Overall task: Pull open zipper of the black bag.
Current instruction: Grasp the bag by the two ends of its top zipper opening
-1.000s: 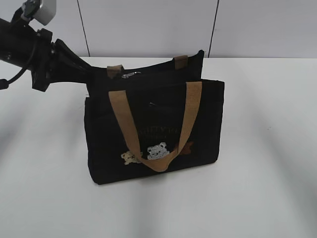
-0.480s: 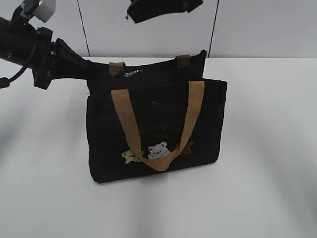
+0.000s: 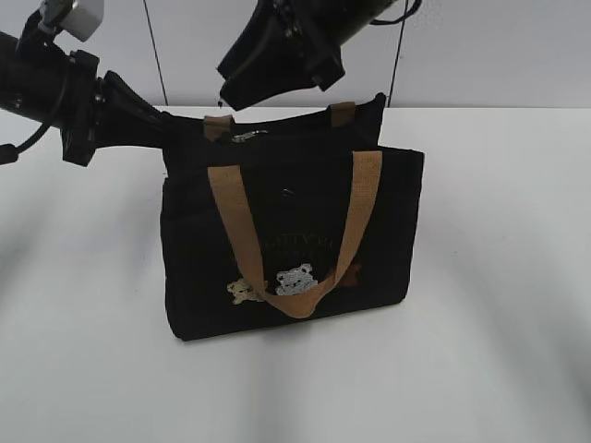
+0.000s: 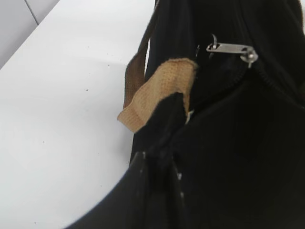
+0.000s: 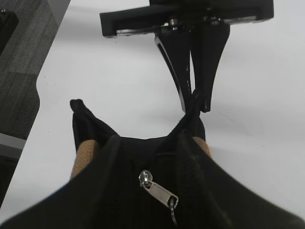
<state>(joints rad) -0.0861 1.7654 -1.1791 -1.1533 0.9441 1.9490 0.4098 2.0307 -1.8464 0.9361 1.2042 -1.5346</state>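
1. The bag (image 3: pixel 291 240) stands upright mid-bench (image 3: pixel 499 277), long axis running left to right, bear patches facing the camera.
2. The zipper (image 3: pixel 245 137) runs along the top edge, its silver pull lying flat near the left end.
3. The left hand (image 5: pixel 193 102) is pinched shut on the bag's left top corner fabric.
4. The right hand (image 3: pixel 277 65) hovers above the bag, touching nothing; its jaw gap can't be seen.

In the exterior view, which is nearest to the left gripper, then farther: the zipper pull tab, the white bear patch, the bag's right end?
1. Zipper pull tab, on top, beside the left gripper.
2. White bear patch, low on the front.
3. Bag's right end, far side.
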